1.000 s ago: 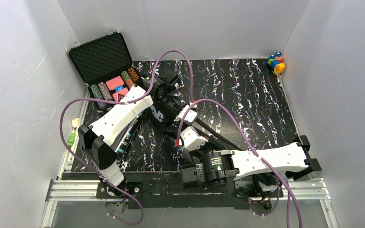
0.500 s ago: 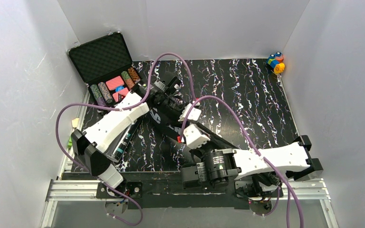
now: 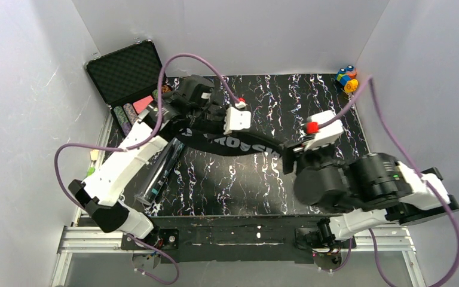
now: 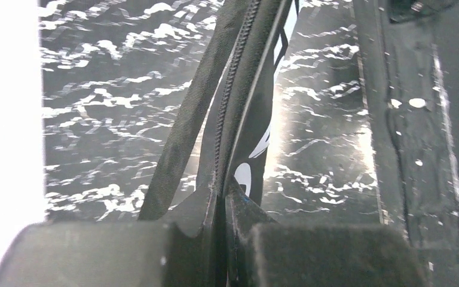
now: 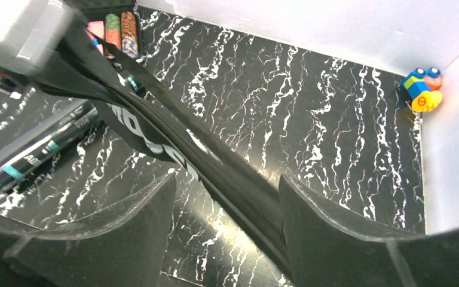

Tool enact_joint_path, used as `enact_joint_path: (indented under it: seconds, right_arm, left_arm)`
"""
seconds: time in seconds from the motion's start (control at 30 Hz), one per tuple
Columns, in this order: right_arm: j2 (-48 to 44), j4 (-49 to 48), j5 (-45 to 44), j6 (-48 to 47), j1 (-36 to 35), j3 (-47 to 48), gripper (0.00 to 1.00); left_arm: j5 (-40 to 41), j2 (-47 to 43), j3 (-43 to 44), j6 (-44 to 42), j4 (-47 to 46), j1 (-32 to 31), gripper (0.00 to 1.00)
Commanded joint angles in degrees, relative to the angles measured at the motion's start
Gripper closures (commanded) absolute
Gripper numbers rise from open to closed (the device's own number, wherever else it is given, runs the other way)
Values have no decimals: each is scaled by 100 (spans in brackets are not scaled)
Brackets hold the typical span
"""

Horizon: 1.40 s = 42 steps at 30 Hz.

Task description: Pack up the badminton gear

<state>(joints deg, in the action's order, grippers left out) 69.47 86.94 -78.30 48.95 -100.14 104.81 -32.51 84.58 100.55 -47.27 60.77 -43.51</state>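
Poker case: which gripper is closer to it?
Left. The left gripper, shut on the bag, is just right of the case. The right gripper, open around the bag's other end, is far off to the right.

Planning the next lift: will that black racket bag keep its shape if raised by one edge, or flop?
Probably floppy: the black bag runs as a curved, narrow band, pinched flat along its zipper by the left pincer. Raised by one edge, it would likely drape. Its fabric looks thin, so probably light for its length.
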Motion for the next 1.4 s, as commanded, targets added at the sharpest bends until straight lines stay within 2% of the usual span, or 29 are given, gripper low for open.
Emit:
enact_joint_path:
  seconds: [0.0, 0.1, 0.17, 0.23, 0.37, 0.47, 0.57, 0.7, 0.87, 0.93, 1.07, 1.27, 1.37]
  right_arm:
    - [-818, -1863, -330, -1459, -401, -483, 25]
    - [-1545, -3871, -339, -2689, -400, -1416, 20]
    - [-1939, -4980, -343, -3131, -401, -1960, 19]
    - [-2188, -5431, -431, -3293, -399, -2330, 18]
    - [-2375, -5689, -332, -3069, -290, -2698, 17]
    - [-2211, -5372, 508, -2518, 464, -2747, 16]
    - [-1500, -4444, 1771, -1727, 1815, -2075, 15]
    - [-666, -3961, 3266, -1379, 3055, -1201, 14]
    - [-980, -4058, 5455, -785, 4505, -1502, 13]
    - [-1197, -3999, 5941, -445, 4788, -1851, 13]
    - [-1799, -3951, 6024, -83, 4827, -2650, 13]
    - [-2701, -3321, 4974, 352, 4879, -3218, 13]
    - [-3140, -3092, 4507, 569, 4890, -3395, 24]
  left_arm:
    - [547, -768, 551, 75, -569, 1, 100]
    - [1295, -1133, 146, -228, -911, 4, 100]
    - [1734, -1415, -221, -407, -1001, 9, 100]
    - [2164, -1759, -733, -573, -1153, 8, 100]
    - [2676, -2498, -1723, -499, -1586, 8, 100]
    - [3002, -3002, -2448, -552, -1878, 5, 100]
    - [3388, -3354, -2960, -694, -2087, 7, 100]
    - [3670, -3423, -3121, -659, -2158, 4, 100]
    - [3593, -3440, -3205, -343, -2048, 8, 100]
    - [3614, -3483, -3300, -293, -2033, 4, 100]
    - [3674, -3573, -3482, -219, -1993, 8, 100]
    - [3675, -3617, -3559, -37, -1937, 1, 100]
    - [3610, -3623, -3514, 17, -1844, 8, 100]
